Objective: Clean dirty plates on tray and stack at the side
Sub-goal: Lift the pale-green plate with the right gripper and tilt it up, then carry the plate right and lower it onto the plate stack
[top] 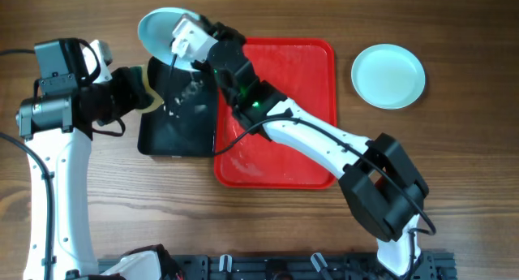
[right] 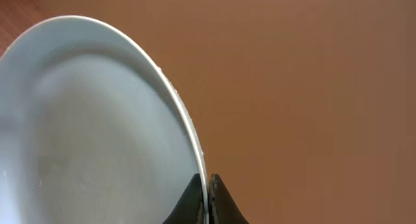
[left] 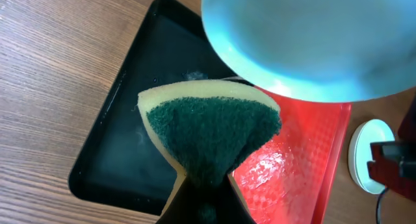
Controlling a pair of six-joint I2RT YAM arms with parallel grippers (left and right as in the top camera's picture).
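Left tool: the left gripper [left: 205, 197] is pressed together on the waist of a yellow sponge with a dark green scouring face [left: 208, 126], which bulges out above the jaws.
Right tool: the right gripper [right: 207, 199] is pinched on the rim of a light aqua round shallow plate [right: 97, 120], one finger on each face.
Held plate: it hangs tilted over the far end of the small black rectangular tray [top: 174, 122], clear of the large red rectangular plastic tray [top: 308, 61].
Sponge and plate: the sponge sits just below the plate's lower edge. Whether they touch cannot be told.
Plate surface: what the right wrist view shows looks pale and clean, with no orange smear to be made out.
Red tray: its bed is bare and glistening wet, with no plate lying on it.
Side stack: a second pale aqua round plate [top: 388, 75] rests on the wooden table [top: 454, 174], well apart from the red tray on its right. Whether another lies under it cannot be told.
Done so far: the tray looks cleared and at least one plate is set aside.
Left to do: by my reading, finish wiping the held plate, then carry it across and place it on the side plate.
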